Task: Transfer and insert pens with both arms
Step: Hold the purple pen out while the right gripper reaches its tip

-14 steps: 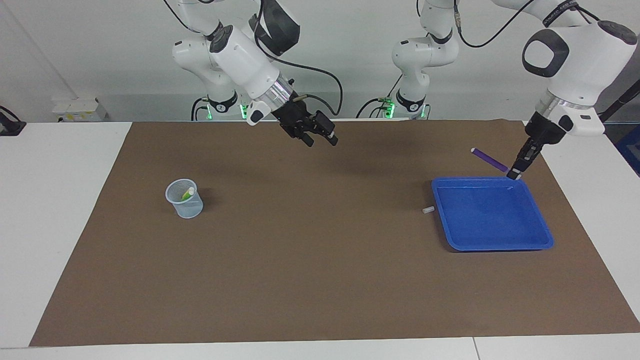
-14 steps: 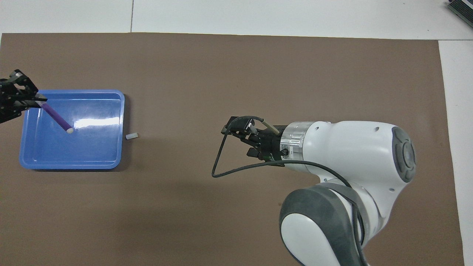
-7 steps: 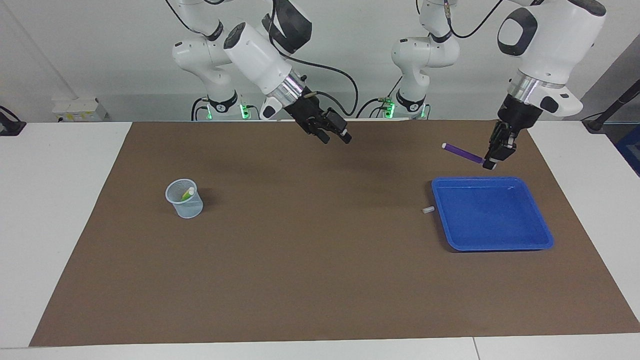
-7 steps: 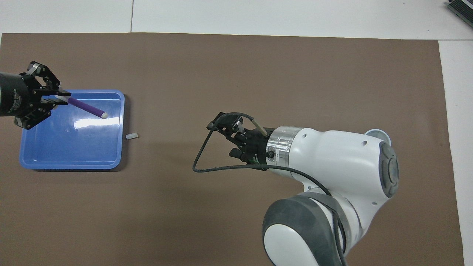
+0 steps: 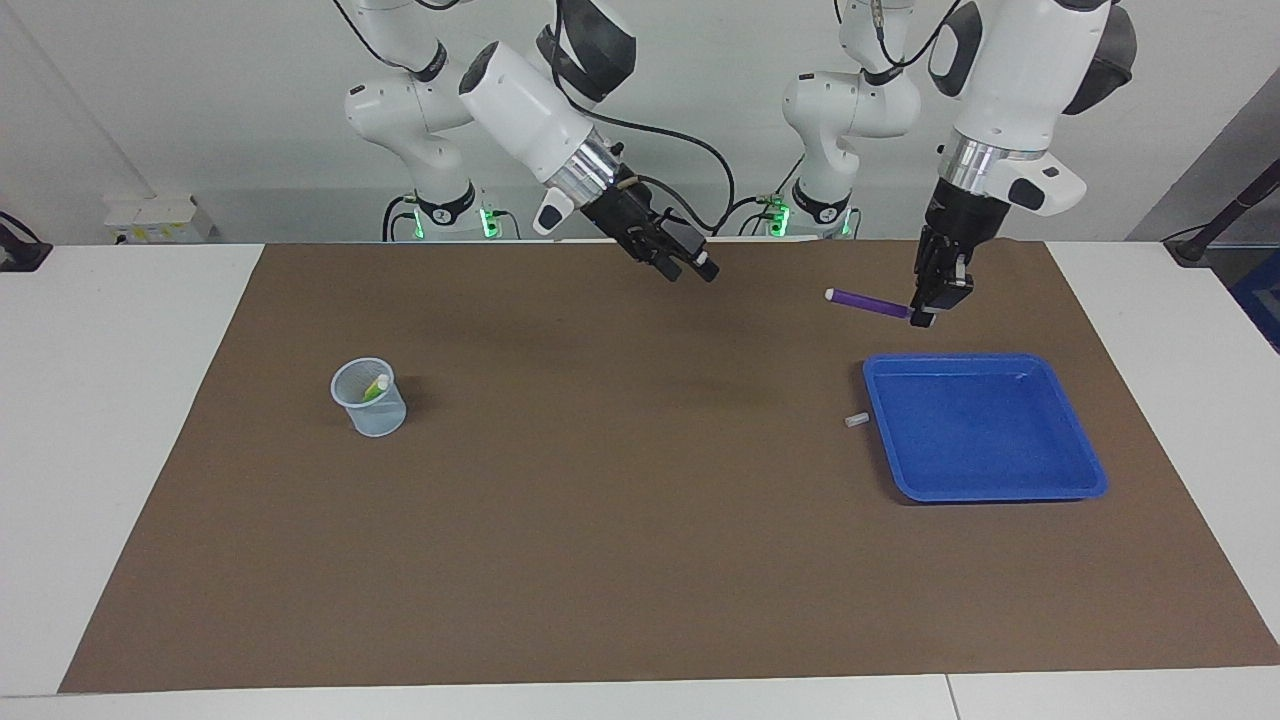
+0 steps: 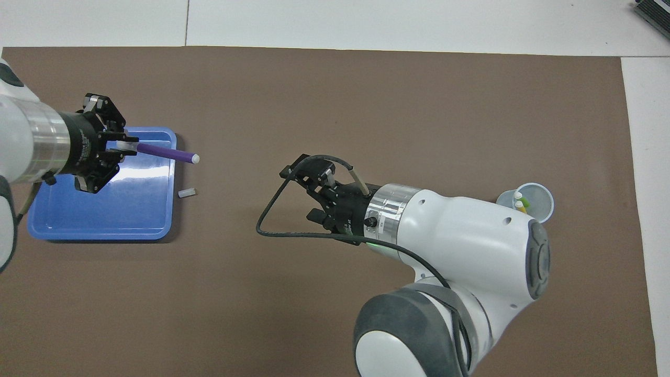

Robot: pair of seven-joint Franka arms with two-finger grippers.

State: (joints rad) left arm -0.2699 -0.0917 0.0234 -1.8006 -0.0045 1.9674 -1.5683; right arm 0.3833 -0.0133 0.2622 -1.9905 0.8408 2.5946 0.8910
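- The purple pen (image 5: pixel 868 301) is a slim, short stick with a deep violet barrel and a pale whitish cap tip at its free end; it lies almost level in the air, its capped tip pointing toward the right arm's end of the table
- The left gripper (image 5: pixel 925 318) is clamped on the pen's other end, fingertips pressed together around the barrel; it hangs over the blue tray (image 5: pixel 1090 470)
- In the overhead view the purple pen (image 6: pixel 166 153) juts out from the left gripper (image 6: pixel 125 147) across the tray's (image 6: pixel 99 230) corner, its white tip past the rim
- A tiny whitish loose cap (image 5: pixel 855 420) lies on the mat just beside the tray, toward the right arm's end
- The right gripper (image 5: pixel 690 265) is raised over the mat near the table's middle, tilted toward the left arm's end, its fingers spread apart and holding nothing
- A clear plastic cup (image 5: pixel 370 398) stands on the mat toward the right arm's end; inside it lean the bright green pen (image 5: pixel 373 389) and the yellow pen (image 6: pixel 520 207), each with a pale cap end up
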